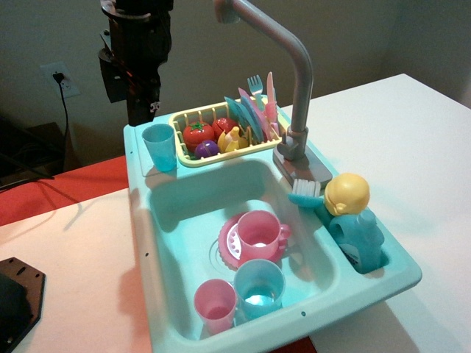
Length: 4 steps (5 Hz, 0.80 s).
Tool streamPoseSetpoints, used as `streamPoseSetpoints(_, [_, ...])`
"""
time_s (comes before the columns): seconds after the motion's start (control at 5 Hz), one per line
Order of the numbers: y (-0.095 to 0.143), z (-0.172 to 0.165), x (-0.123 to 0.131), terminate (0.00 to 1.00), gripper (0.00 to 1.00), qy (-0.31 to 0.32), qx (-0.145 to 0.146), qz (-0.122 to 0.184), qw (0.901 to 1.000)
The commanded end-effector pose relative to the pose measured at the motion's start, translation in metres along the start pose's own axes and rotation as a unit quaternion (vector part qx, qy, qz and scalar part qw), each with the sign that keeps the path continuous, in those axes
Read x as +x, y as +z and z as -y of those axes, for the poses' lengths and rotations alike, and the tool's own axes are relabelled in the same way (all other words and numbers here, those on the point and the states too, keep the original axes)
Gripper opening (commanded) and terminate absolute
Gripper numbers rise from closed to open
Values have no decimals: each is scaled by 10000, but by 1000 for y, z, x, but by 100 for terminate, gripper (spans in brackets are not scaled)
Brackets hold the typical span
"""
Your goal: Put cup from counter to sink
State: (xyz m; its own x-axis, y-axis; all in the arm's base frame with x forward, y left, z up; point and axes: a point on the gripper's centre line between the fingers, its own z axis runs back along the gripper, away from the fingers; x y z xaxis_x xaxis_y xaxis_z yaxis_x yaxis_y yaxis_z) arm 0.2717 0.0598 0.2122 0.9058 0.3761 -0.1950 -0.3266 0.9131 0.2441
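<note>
Observation.image shows, nearest, the sink (165, 220) holding a small pink cup (215, 305), a pale translucent blue cup (259, 288) and a pink mug (259, 234) on a pink plate (227, 246). Farther back, the sky-blue cup (160, 147) stands upright on the counter (136, 158) at its back left corner, just beside the yellow dish rack (221, 136). Behind it hangs the gripper (140, 114), dark and apart from the cup; whether its jaws are spread cannot be told.

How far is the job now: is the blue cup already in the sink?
Nothing looks done: the solid sky-blue plastic cup stands on the turquoise counter ledge. The black gripper is behind it, holding nothing visible. Left: grasp, carry, set into the turquoise sink basin.
</note>
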Motion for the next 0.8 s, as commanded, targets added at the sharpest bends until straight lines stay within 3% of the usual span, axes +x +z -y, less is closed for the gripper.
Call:
streamPoseSetpoints(0.0, [0,0,0,0,100,0,0,0,10000])
streamPoseSetpoints(0.2, [8,8,16,0,100,223,24,8,9997])
streamPoseSetpoints(0.6, [-2,20,34,0,100,295,-37,-84,9995])
